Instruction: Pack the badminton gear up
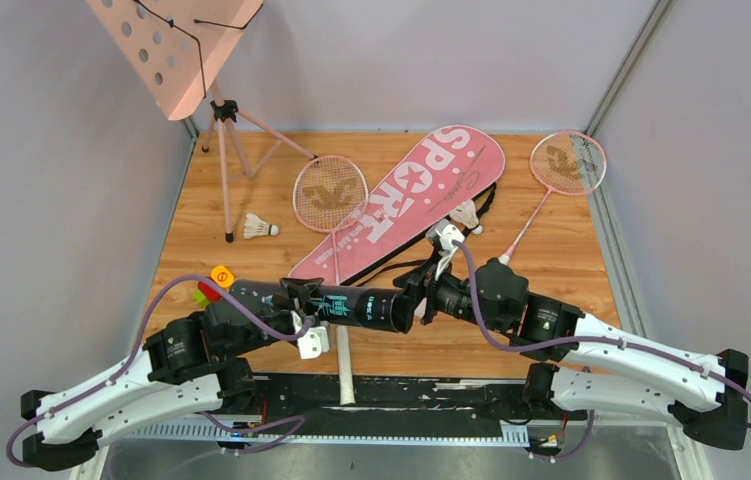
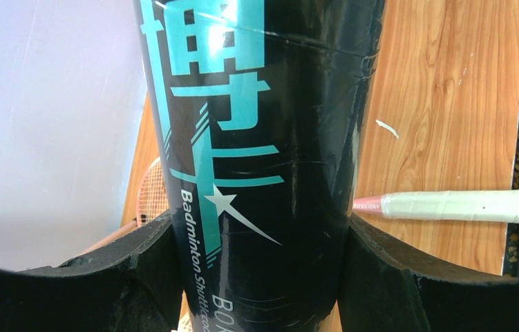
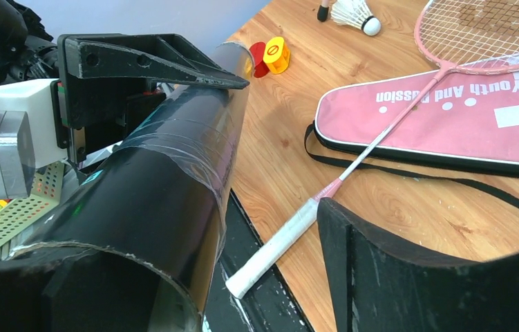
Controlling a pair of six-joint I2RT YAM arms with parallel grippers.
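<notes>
**Where the gear lies**

In the top view the music stand (image 1: 176, 45) fills the upper left, and one shuttlecock (image 1: 260, 227) lies just right of its front leg. The racket bag (image 1: 406, 195) runs diagonally across the centre of the table (image 1: 571, 270), from lower left to upper right. One racket (image 1: 331, 195) has its head just left of the bag, its shaft over the bag's lower end, and its handle at the table's bottom edge. The second racket (image 1: 569, 163) lies at upper right, apart from the bag. A second shuttlecock (image 1: 466, 215) sits between them at the bag's edge. The tube (image 1: 366, 307) lies crosswise at lower centre, with the left gripper (image 1: 303, 305) around it and the right gripper (image 1: 423, 298) at its right end.
</notes>
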